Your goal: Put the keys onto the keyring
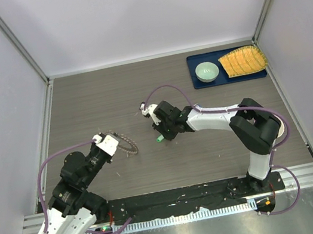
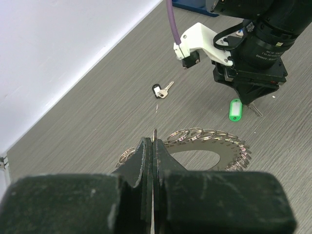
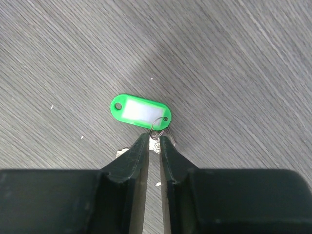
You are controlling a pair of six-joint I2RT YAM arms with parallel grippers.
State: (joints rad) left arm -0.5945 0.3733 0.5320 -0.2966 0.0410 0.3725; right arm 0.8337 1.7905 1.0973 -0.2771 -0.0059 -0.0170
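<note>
Pincers differed: we saw the left pincer clenched on the keyring; the right pincer, barely parted, straddled the small ring of the green key, grip unclear to us.

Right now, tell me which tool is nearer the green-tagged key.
Right. The right tool sits directly over the green-tagged key, tips flanking its small ring. The left tool is farther off to the left, shut on the keyring.

The right fingers are hiding most of the blade of the green key beneath their tips, while the left fingers are covering the near rim of the keyring.
</note>
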